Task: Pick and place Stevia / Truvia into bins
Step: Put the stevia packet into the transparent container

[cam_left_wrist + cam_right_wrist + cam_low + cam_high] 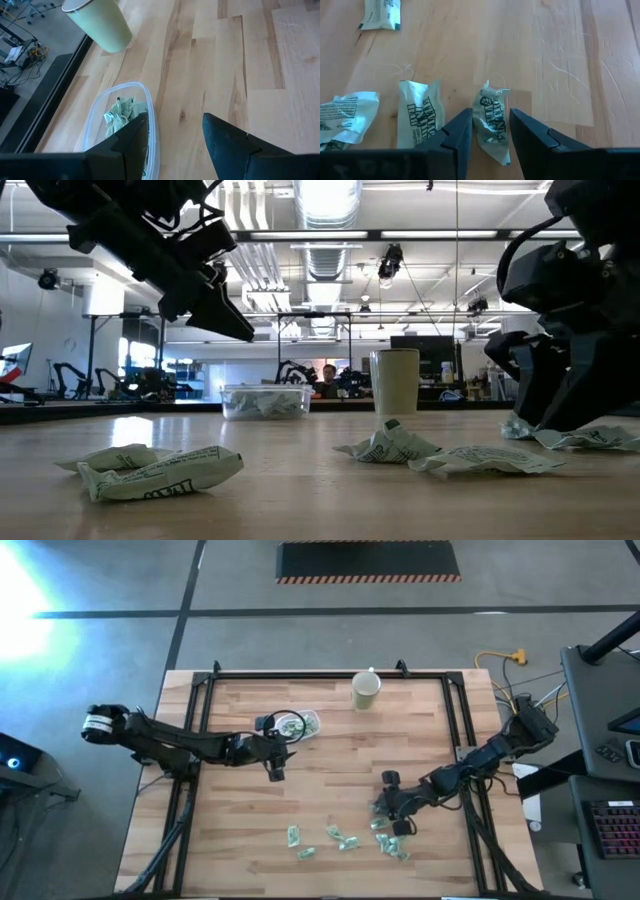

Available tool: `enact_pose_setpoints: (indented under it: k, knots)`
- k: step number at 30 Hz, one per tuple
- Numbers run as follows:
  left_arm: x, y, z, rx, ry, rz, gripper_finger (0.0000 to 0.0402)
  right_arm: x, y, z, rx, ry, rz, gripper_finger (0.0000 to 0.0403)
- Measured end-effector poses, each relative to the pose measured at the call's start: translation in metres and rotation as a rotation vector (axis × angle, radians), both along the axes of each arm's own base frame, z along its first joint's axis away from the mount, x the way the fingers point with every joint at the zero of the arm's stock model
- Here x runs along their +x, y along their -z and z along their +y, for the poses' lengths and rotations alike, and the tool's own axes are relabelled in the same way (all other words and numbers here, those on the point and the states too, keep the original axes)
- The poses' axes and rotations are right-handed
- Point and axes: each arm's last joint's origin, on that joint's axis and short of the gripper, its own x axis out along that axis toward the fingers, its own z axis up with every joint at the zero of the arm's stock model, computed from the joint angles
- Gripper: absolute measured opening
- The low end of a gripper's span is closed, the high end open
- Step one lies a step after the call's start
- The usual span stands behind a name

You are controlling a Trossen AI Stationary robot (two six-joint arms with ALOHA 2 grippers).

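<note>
Table (330, 755): bare wood between the arms; black frame along its edges.
Clear tub (300, 724): near far edge, holds sachets.
Left gripper (175, 137): apart, empty, beside tub.
Right gripper (490, 132): fingers straddle one sachet (492, 122); grip uncertain.
Loose sachets (340, 838): near front edge.

Tub (298, 724) sits far left of centre, cup (365, 690) farther right; loose sachets (345, 838) lie near, from left of centre to right.
</note>
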Motion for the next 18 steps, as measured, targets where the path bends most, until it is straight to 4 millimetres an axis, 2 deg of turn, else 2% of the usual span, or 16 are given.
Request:
enact_pose_setpoints:
  k: [7,18]
  knots:
    - [0.0000,0.0000,0.0001,0.000,0.000,0.000,0.0171,-0.0004,0.0006,-0.0030,-0.050,0.026,0.001,0.0097]
    - [0.0002,-0.0004,0.0001,0.000,0.000,-0.002,0.0171,0.0031,-0.0026,-0.0022,-0.119,-0.040,-0.013,0.0015]
